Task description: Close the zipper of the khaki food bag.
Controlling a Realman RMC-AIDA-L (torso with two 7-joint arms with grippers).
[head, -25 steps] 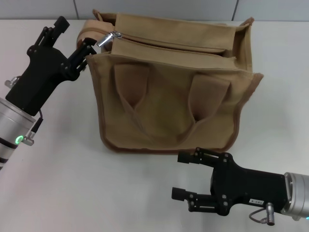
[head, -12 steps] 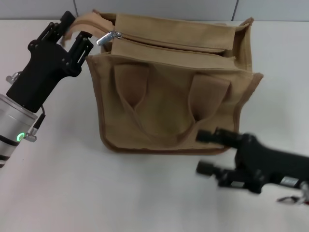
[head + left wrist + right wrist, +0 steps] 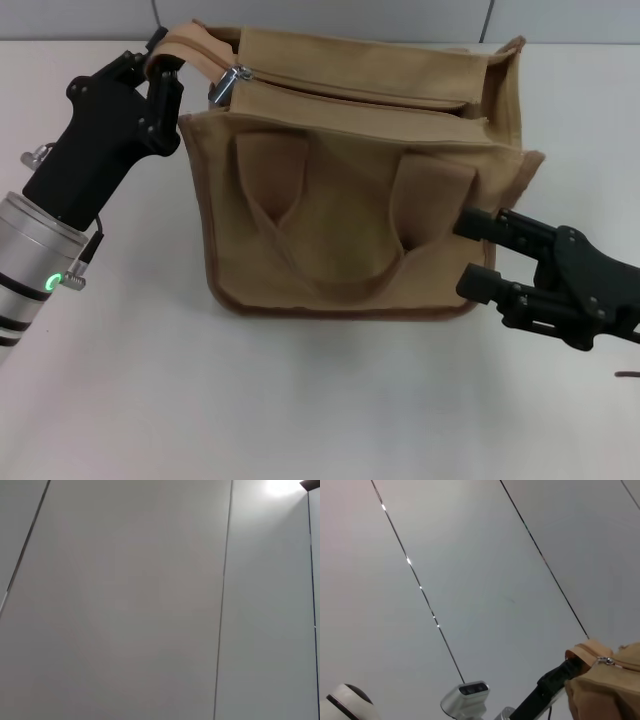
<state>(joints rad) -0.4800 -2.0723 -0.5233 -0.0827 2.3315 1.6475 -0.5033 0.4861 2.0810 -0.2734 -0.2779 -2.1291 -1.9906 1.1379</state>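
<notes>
Closeness is what has changed nearest us: our right gripper [image 3: 483,255], which a second ago sat low at about five o'clock well clear of the khaki food bag [image 3: 350,180], has come up to the bag's right front edge at four o'clock, fingers spread apart with nothing between them. That suggests we are about to brace that end. The bag stands at the centre of the table [image 3: 300,400], handles facing us. Farther off, at ten o'clock, our left gripper [image 3: 165,75] is still beside the silver pull tab [image 3: 228,82] at the bag's left top corner; it is closing on the strap fabric there. The zipper [image 3: 350,95] runs nine to three, tab at nine; whether it is closed we cannot tell.
</notes>
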